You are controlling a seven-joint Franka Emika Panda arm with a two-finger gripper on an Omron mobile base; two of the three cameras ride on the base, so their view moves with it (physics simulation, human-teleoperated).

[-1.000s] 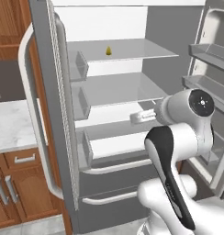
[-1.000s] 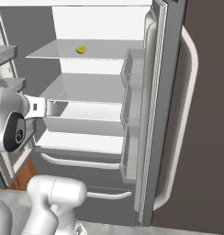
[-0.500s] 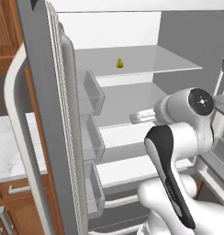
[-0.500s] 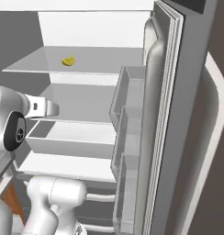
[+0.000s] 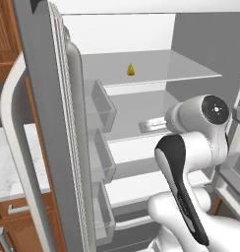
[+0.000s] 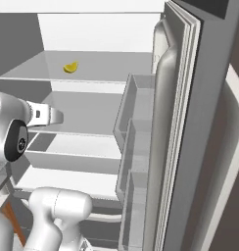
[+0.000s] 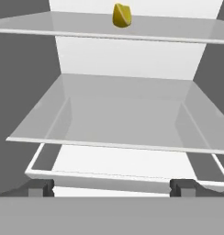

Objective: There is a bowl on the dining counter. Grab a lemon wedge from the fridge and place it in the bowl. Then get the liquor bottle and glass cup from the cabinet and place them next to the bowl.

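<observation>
While both doors of the tall grey fridge [image 5: 53, 123] stand open, its white shelved interior shows a single item: the tiny yellow lemon wedge [image 5: 131, 70], which sits alone near the middle of the upper translucent glass shelf [image 5: 156, 69], apart from the shelf's edges and the back wall. The right base view shows the same wedge [image 6: 70, 66] on that shelf toward its left side, and the hand view has it [image 7: 121, 15] at the very top, resting on the shelf seen from slightly above. The clear plastic door bins [image 5: 100, 106] stacked on the inside of the left door look bare, as do the matching bins [image 6: 136, 122] on the right door. The lower glass shelf [image 7: 118, 119] and the white-rimmed drawer tray [image 7: 109, 174] beneath it carry nothing that can be seen. The white arm's two-finger gripper [image 7: 111, 186] hovers in front of the open fridge, its small dark fingertips [image 7: 40, 187] set wide apart at the bottom of the hand view, jaws spread fully and holding nothing, touching nothing. The lemon wedge lies above and ahead of the jaws, roughly centred between the two fingertips and well apart from them.
</observation>
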